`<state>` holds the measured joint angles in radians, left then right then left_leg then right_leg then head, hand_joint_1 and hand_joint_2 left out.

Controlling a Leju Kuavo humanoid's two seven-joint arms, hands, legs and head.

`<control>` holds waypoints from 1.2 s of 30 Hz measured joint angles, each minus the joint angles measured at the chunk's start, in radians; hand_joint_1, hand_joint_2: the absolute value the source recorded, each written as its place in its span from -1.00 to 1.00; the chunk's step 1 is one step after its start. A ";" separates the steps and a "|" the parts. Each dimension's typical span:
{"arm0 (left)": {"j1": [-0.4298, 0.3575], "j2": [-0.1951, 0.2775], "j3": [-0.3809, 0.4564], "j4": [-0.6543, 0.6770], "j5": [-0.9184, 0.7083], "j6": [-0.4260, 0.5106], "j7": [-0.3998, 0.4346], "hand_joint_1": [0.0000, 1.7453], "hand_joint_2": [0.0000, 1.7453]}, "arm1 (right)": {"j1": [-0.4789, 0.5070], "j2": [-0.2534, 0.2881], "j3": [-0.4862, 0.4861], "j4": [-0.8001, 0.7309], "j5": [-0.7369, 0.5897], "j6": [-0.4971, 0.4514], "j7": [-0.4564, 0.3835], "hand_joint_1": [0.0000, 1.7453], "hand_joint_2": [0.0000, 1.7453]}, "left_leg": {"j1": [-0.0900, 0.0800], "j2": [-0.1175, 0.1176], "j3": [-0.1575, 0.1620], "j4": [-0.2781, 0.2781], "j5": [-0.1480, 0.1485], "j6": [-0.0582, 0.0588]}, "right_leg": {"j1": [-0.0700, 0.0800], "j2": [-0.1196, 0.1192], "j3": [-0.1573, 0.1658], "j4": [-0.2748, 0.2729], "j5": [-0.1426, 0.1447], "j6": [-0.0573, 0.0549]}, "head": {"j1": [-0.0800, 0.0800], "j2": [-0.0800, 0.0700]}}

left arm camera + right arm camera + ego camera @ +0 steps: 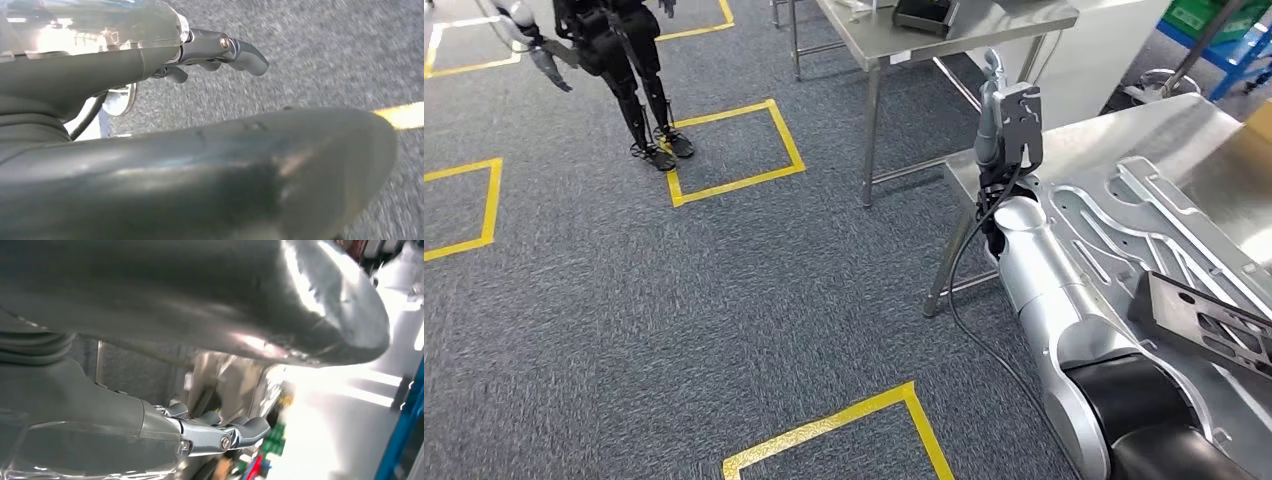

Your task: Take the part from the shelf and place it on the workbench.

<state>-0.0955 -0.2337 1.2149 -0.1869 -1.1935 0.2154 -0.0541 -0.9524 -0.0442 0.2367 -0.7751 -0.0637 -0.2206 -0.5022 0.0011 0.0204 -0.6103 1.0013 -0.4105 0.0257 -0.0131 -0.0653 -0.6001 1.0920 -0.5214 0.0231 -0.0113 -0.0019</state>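
A large flat silver part with long cut-outs lies on the steel workbench at the right. A dark grey plate rests at its near end. My right hand stands raised at the workbench's left edge, just left of the part and apart from it. In the right wrist view that hand has its fingers stretched out away from the thumb and holds nothing. My left hand hangs over the grey carpet, its fingers extended, and it too is empty.
A second steel table with a black tray stands behind the workbench. Another dark humanoid robot stands at the far left. Yellow tape squares mark the carpet. Blue racking is at the far right.
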 joint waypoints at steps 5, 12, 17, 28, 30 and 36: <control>-0.003 0.000 0.000 0.000 0.001 0.000 0.000 -1.00 -1.00 | 0.004 -0.002 0.000 0.016 -0.002 -0.003 -0.003 -1.00 -1.00 | 0.001 -0.073 -0.002 0.006 0.001 0.004 | -0.005 0.064 -0.109 0.198 -0.049 0.006 | 0.000 0.000; -0.004 0.006 0.000 0.000 -0.010 -0.006 -0.002 -1.00 -1.00 | -0.014 0.000 0.001 0.019 0.001 -0.005 -0.002 -1.00 -1.00 | 0.011 -0.161 -0.023 0.024 -0.001 -0.034 | -0.012 0.121 -0.010 -0.049 0.066 -0.009 | 0.000 0.000; -0.003 0.011 0.000 0.000 -0.014 -0.006 0.004 -1.00 -1.00 | -0.014 0.009 0.005 0.011 0.016 -0.016 0.004 -1.00 -1.00 | 0.009 -0.048 -0.106 0.195 -0.089 -0.055 | -0.007 0.063 -0.004 -0.059 0.071 -0.040 | 0.000 0.000; -0.007 0.014 0.002 0.000 0.012 -0.002 -0.002 -1.00 -1.00 | -0.022 0.026 0.007 -0.008 0.029 -0.010 0.021 -1.00 -1.00 | -0.019 0.034 -0.015 0.018 -0.007 -0.004 | 0.016 -0.064 0.015 -0.060 0.051 -0.024 | 0.000 0.000; -0.006 0.014 0.005 0.000 0.017 0.002 -0.003 -1.00 -1.00 | -0.024 0.030 0.007 -0.008 0.027 -0.006 0.012 -1.00 -1.00 | -0.012 0.009 -0.010 0.006 0.002 0.004 | 0.011 -0.018 0.005 -0.027 0.023 -0.015 | 0.000 0.000; -0.006 0.020 0.014 0.000 0.031 0.025 0.009 -1.00 -1.00 | -0.006 0.025 -0.003 0.003 0.027 0.011 -0.013 -1.00 -1.00 | -0.008 -0.077 -0.010 0.007 0.008 0.011 | 0.000 0.064 -0.103 0.181 -0.039 -0.003 | 0.000 0.000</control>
<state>-0.1016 -0.2133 1.2290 -0.1869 -1.1624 0.2404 -0.0452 -0.9580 -0.0187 0.2340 -0.7722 -0.0366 -0.2098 -0.5150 -0.0068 -0.0564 -0.6202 1.0084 -0.4022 0.0371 -0.0130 -0.0017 -0.7028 1.2727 -0.5604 0.0196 -0.0113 -0.0019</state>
